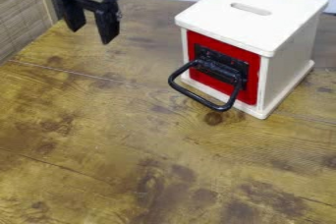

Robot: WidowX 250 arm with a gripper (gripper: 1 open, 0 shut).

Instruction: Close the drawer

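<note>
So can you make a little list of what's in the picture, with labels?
gripper: upper left, above the table, fingers apart, holding nothing
box: cream-white cube, upper right, slot on top
drawer: red front, looks about flush with the box
handle: big black loop, sticking out toward the table
table: worn wood
gripper to drawer: apart, not touching

the robot showed only as a gripper [86, 24] at the upper left edge of the camera view. it was black all over, with a blocky body that ran out of the top of the frame. two flat, thick fingers [108, 25] of matching shape came down from that body. faint grey highlights marked their edges. any screws, cables or markings were too small and dark to make out.
</note>
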